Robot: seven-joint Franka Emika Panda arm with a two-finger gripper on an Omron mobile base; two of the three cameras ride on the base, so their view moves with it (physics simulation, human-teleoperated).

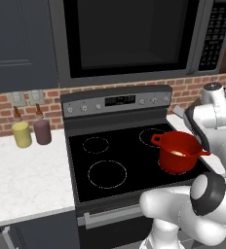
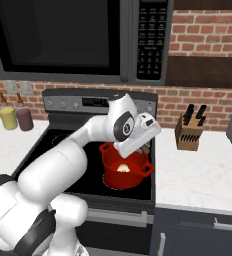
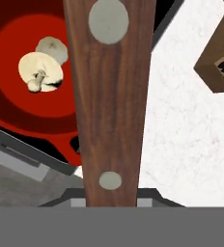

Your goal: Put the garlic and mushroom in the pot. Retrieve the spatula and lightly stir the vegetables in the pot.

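The gripper hangs at the right rim of the pot, its jaws clamped on the spatula; in the hand view the brown wooden handle with two grey rivets runs straight up from between the jaws, passing just right of the pot's opening, and the blade is not seen. The one red pot stands on the stove, on its front right burner, with three bare burner rings elsewhere on the black glass. Inside the pot lie two small things touching each other on the red floor: one mushroom, pale with its stem toward the camera, and one garlic tucked against it, on the side farther from the jaws. To the right of the pot, on the white counter, stands one wooden knife block holding black-handled knives. To the left of the pot, beyond the stove and against the brick wall, stand two canisters, one yellow and one maroon, side by side.
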